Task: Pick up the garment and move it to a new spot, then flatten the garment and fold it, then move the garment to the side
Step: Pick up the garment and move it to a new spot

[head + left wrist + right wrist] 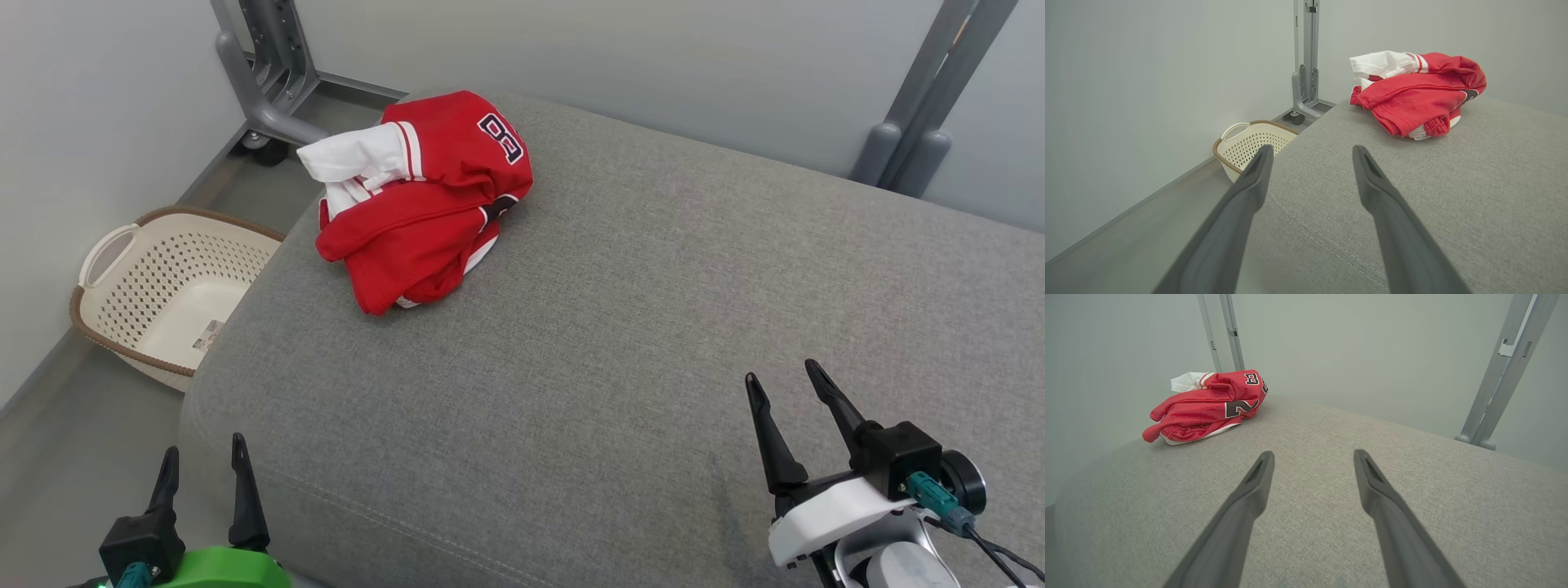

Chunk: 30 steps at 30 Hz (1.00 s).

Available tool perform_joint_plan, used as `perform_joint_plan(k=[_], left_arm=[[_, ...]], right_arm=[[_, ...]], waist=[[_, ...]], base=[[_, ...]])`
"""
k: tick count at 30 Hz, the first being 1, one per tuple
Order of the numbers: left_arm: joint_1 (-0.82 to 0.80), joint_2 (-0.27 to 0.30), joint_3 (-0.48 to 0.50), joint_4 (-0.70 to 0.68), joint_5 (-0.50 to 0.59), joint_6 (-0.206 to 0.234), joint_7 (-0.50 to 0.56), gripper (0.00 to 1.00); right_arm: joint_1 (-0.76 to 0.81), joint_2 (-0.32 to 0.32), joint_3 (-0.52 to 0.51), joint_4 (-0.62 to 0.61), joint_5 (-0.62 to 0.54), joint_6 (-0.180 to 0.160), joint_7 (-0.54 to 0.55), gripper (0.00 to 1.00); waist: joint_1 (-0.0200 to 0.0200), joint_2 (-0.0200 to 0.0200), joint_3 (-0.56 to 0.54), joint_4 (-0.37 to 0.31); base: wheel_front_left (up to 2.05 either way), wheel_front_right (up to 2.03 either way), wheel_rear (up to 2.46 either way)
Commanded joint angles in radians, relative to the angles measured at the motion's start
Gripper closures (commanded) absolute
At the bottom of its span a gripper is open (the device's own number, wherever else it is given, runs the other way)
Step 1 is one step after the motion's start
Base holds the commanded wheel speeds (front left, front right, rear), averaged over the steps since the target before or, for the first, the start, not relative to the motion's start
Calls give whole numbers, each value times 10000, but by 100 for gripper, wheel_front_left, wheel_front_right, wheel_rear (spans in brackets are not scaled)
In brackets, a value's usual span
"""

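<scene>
Garment (pixel 424 196): crumpled red-and-white jersey at the far left corner of the grey couch (pixel 653 327), heap running 1 to 7 o'clock. It lies at 1 o'clock from the left hand (pixel 204 447) and 10 o'clock from the right hand (pixel 780 372). Both hands are spread wide and empty. The left looks slightly nearer.

garment (pixel 424 220) no. partly under own folds

Left gripper (pixel 205 443) is sitting at the lower left, fingers standing apart, gripping nothing. Right gripper (pixel 780 371) is sitting at the lower right, fingers likewise spread and empty, apparently leaning slightly leftward; its forearm is largely cropped.
</scene>
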Motion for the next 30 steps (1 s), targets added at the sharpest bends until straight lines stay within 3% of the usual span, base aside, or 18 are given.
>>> perform_joint_plan(k=[1,11,17,23,30], left_arm=[[-181,47,58,110,-17,-133,-9,0],[-2333,480,288,1502,-191,-908,-7,0],[-3873,1089,-48,2608,-768,-1054,-7,0],[-5757,2297,-1413,3762,-1533,-1070,68,0],[-7484,3402,-2735,4492,-2887,-1072,957,0]], right_arm=[[60,-85,-24,14,1,1,-33,0],[-286,-484,12,-240,-143,1,-33,0],[-594,-713,118,-276,-99,1,-33,0],[-927,-827,131,-346,6,-1,-32,0],[-1055,-906,65,-365,-72,1,-33,0]], waist=[[-1,0,90,-97],[-1,0,1072,-906],[-1,0,1636,-1392],[-1,0,2151,-2030],[-1,0,2604,-2692]], base=[[0,0,0],[0,0,0],[0,0,0],[0,0,0],[0,0,0]])
